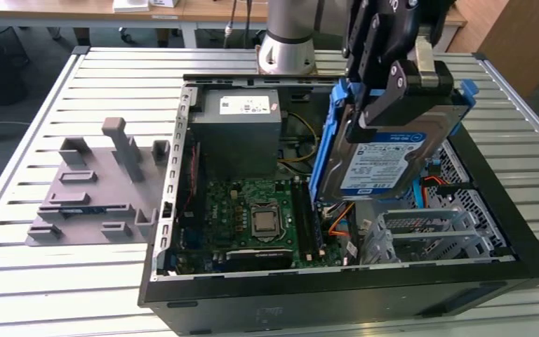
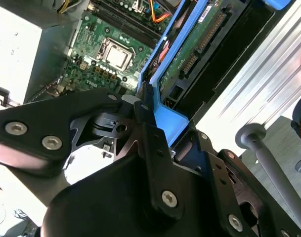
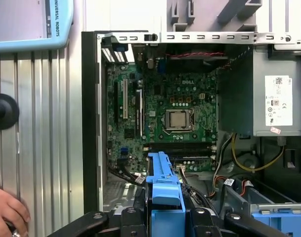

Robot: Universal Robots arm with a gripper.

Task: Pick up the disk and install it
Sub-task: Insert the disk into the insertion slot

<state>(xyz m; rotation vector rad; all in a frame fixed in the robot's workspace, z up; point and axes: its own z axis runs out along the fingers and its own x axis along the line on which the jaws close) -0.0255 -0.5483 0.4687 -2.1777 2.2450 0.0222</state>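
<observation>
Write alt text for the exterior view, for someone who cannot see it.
The tool holds the blue-framed disk raised and tilted above the open computer case, toward the exterior view's right. Inside lie the motherboard and a grey power supply; a grey fixture sits on the slatted table at the view's left.

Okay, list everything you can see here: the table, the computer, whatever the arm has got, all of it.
disk: one, silver with a blue frame and a blue-and-white label, held tilted above the open case
computer case: one, black, open, lying on the table
motherboard: one, green, on the case floor
power supply: one, grey with a white sticker, inside the case
drive cage: one, silver, in the case below the disk
fixture: one, grey, on the table at the exterior view's left of the case
table: one, silver, slatted
person's hand: one, over the table slats in the first wrist view
arm base: one, silver-grey, behind the case
gripper: one, black, shut on the disk
</observation>
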